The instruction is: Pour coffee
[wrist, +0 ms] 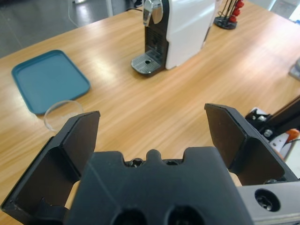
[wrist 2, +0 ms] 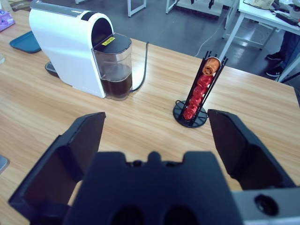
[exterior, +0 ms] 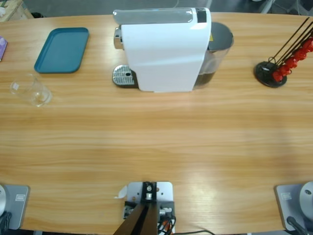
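Note:
Dark, coffee-like liquid shows only in the machine's rear tank; the small clear glass (exterior: 32,91) on the table's left looks empty. In the left wrist view its rim (wrist: 62,111) peeks out just beyond my left jaw. The white coffee machine (exterior: 164,49) stands at the back middle, its spout and drip grate (exterior: 123,76) facing left. My left gripper (wrist: 152,126) is open and holds nothing, well above the near table and aimed at the machine (wrist: 180,30). My right gripper (wrist 2: 157,124) is also open and holds nothing, facing the machine's rear tank (wrist 2: 115,70). Neither gripper appears in the high view.
A teal tray (exterior: 62,50) lies at the back left, beyond the glass. A black rack of red capsules (exterior: 283,63) stands at the back right (wrist 2: 197,96). A black cord (wrist 2: 142,70) trails behind the machine. Bare wood fills the table's middle and front.

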You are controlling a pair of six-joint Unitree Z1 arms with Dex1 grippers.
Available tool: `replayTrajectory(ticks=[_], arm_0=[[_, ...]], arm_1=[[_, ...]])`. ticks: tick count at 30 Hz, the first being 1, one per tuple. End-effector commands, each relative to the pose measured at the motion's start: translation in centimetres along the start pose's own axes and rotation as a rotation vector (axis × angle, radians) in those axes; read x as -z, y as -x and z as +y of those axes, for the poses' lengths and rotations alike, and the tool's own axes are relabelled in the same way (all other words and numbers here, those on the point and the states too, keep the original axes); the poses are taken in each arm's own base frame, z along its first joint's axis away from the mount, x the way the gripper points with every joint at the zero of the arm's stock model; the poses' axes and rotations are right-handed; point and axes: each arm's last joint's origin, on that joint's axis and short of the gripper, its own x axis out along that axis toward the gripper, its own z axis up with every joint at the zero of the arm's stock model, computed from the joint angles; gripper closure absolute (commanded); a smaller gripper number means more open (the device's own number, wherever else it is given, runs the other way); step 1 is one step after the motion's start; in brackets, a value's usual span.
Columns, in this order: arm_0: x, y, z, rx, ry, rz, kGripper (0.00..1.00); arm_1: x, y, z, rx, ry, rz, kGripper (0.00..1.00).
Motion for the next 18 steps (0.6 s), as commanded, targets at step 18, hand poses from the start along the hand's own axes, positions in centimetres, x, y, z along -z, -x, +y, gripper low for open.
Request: replayTrajectory(ticks=[18], arm_0=[[-16.8, -17.4, -4.2, 0.016, 0.231, 0.192, 0.0]], arm_1=[[-18.6, -12.8, -1.1, 0.216, -0.199, 0.504, 0.0]])
